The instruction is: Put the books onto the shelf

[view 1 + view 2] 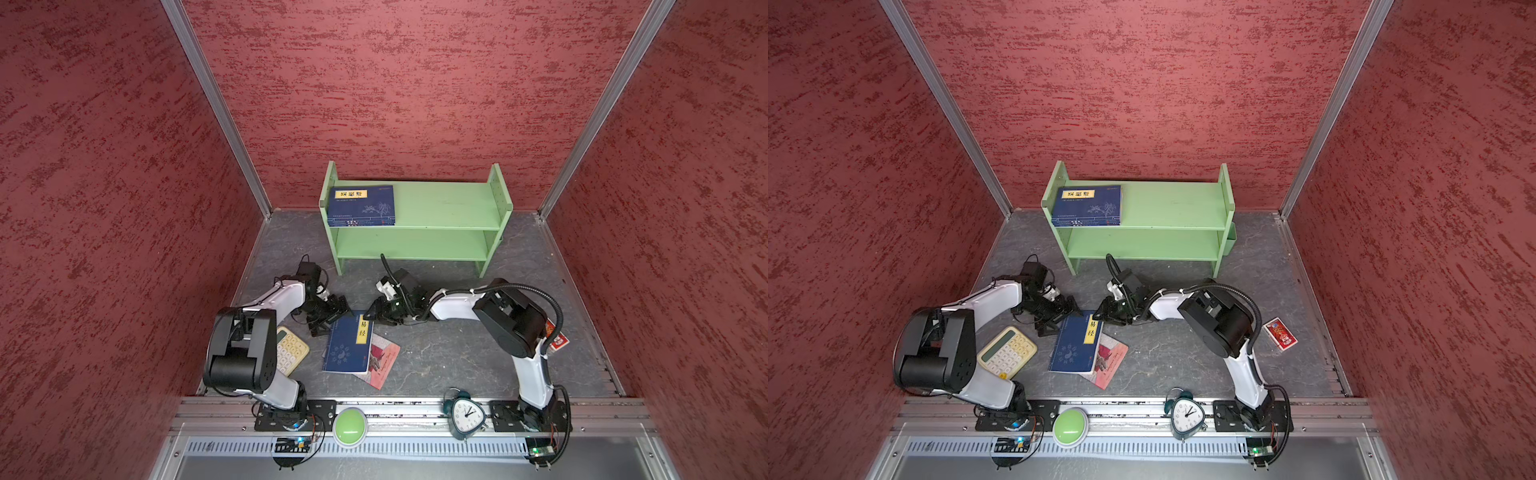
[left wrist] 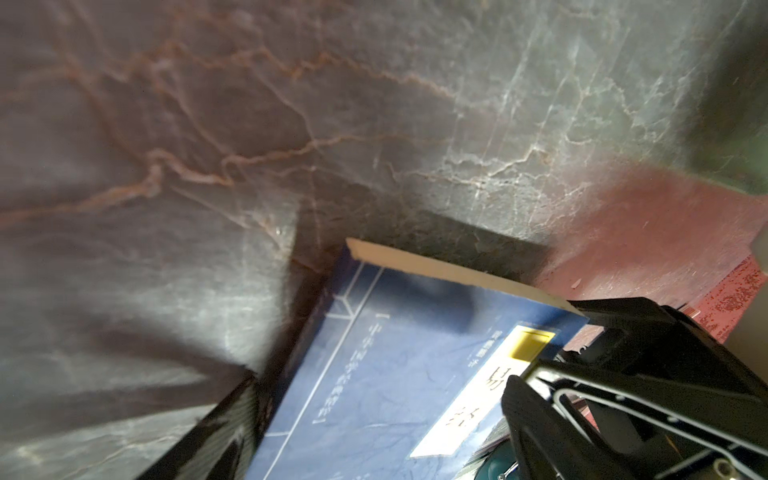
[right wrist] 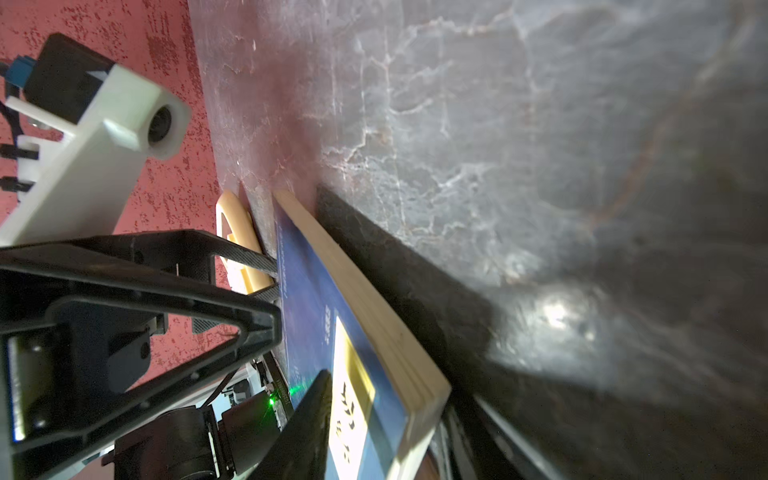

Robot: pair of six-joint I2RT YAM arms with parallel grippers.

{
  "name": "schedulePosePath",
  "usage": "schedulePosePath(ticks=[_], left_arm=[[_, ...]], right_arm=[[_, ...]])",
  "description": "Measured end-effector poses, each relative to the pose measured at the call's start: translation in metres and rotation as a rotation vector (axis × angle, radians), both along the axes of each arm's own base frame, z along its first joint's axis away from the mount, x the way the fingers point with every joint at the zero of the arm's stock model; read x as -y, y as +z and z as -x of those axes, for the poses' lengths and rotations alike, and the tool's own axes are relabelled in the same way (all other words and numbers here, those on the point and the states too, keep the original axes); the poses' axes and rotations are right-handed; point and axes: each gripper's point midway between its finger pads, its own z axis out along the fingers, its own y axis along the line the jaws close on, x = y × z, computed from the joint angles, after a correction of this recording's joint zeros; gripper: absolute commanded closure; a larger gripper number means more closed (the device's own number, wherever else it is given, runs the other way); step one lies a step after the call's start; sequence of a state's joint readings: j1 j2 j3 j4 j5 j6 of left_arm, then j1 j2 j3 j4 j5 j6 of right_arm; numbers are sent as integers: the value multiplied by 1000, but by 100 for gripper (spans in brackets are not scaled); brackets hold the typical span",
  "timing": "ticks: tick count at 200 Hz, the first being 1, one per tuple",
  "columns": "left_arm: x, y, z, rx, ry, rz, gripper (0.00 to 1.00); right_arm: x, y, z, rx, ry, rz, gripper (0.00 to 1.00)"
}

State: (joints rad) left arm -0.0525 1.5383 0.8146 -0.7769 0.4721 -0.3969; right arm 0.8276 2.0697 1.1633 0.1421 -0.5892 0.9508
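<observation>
The light green shelf (image 1: 449, 203) (image 1: 1175, 203) stands at the back, with one navy book (image 1: 361, 205) (image 1: 1087, 205) lying flat at the left of its top tier. On the floor, a navy book lies over a red-pink book (image 1: 384, 361) (image 1: 1108, 361). My right gripper (image 1: 370, 311) (image 1: 1100, 313) (image 3: 382, 415) is closing on the navy book's far right corner, one finger on the cover and one beneath; that edge is raised. My left gripper (image 1: 332, 321) (image 1: 1061, 321) (image 2: 374, 411) is open, straddling the far left corner.
A cream calculator (image 1: 291, 351) (image 1: 1007, 351) lies left of the books, partly under the left arm. A red card pack (image 1: 557, 338) (image 1: 1280, 333) sits at the right. An alarm clock (image 1: 465, 415) and a green button (image 1: 350, 426) rest on the front rail. Red walls enclose three sides.
</observation>
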Motion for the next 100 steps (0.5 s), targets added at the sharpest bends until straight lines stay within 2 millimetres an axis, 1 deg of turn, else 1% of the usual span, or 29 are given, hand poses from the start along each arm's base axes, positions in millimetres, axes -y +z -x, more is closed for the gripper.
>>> schedulePosePath(ticks=[57,77,89,100], left_arm=[[2,2,-2,-1,31,37,7],[6,3,-4,5,36,66,6],[8,4,-4,10,39,80,6],[9,5,-4,17,38,89,5]], right_arm=[[0,-2,4,-11,-6,-44,68],[2,-4,7,-14,-10,-59,73],[3,-5,7,-12,-12,-66,82],[3,-4,6,-9,-15,-75,87]])
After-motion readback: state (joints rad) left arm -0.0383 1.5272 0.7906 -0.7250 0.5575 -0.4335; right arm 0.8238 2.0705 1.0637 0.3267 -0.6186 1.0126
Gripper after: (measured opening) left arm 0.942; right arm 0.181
